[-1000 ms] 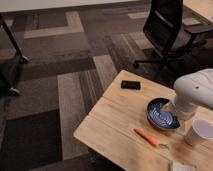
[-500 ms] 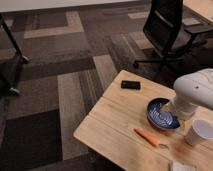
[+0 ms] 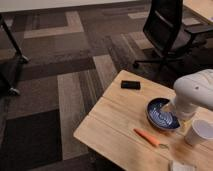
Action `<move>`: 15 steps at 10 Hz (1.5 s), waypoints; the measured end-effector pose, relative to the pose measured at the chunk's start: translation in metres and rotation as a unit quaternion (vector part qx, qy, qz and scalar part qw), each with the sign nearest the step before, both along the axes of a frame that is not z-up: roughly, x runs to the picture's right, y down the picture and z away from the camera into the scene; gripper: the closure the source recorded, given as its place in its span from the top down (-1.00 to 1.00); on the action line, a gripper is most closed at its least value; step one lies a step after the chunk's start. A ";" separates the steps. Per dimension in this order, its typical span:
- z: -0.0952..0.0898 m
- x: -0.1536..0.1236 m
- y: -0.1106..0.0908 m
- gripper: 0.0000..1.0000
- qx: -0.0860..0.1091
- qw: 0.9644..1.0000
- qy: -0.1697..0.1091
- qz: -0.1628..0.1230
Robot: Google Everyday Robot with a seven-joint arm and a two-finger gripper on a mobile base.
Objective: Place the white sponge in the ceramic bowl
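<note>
The white sponge [image 3: 181,165] lies at the near edge of the wooden table [image 3: 112,125], apart from the ceramic bowl [image 3: 160,116]. The gripper [image 3: 175,108] hangs at the bowl's right rim, under the bulky white arm [image 3: 196,90]; it is partly open. A white cup [image 3: 199,132] stands between bowl and sponge.

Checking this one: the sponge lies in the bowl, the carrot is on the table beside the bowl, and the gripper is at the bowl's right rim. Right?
Not quite. The camera view shows the sponge on the table at its near edge, apart from the bowl. The carrot is beside the bowl, and the gripper is at its right rim.
</note>
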State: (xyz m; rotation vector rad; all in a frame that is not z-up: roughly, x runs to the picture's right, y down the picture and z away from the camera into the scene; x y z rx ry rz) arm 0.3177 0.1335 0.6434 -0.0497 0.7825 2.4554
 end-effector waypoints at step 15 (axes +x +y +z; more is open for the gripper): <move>-0.017 0.003 0.015 0.30 -0.088 0.945 -0.132 -0.287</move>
